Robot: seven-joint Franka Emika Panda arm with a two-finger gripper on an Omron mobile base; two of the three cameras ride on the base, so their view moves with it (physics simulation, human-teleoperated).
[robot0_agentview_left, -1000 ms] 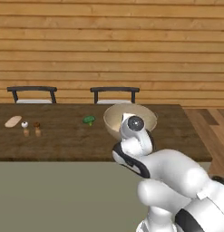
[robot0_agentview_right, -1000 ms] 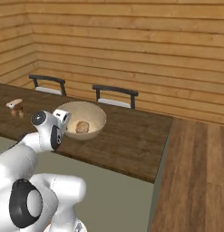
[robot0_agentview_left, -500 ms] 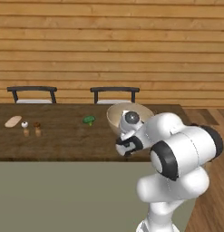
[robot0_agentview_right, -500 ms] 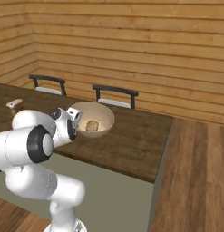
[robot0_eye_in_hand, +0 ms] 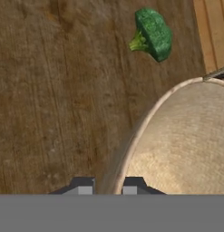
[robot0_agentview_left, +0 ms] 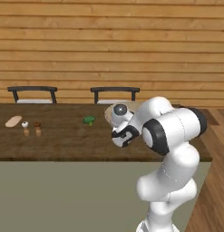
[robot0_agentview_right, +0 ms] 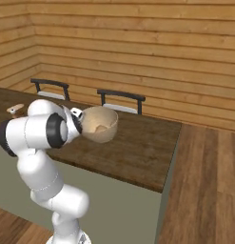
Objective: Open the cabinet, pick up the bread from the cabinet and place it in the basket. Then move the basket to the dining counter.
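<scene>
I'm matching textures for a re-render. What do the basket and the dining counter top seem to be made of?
The basket: probably woven fibre or matte ceramic; tan, speckled beige inside, no gloss. The dining counter top: dark brown wood, judging by its grain streaks, matte.

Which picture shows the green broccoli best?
The hand view: the broccoli is big and sharp, lying on the counter beside the basket. The left base view shows it small.

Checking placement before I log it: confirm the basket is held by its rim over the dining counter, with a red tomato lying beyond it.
One thing is wrong: the item beyond the basket is a green broccoli floret, not a tomato, as the hand view shows. The fingers do pinch the rim over the dining counter.
</scene>
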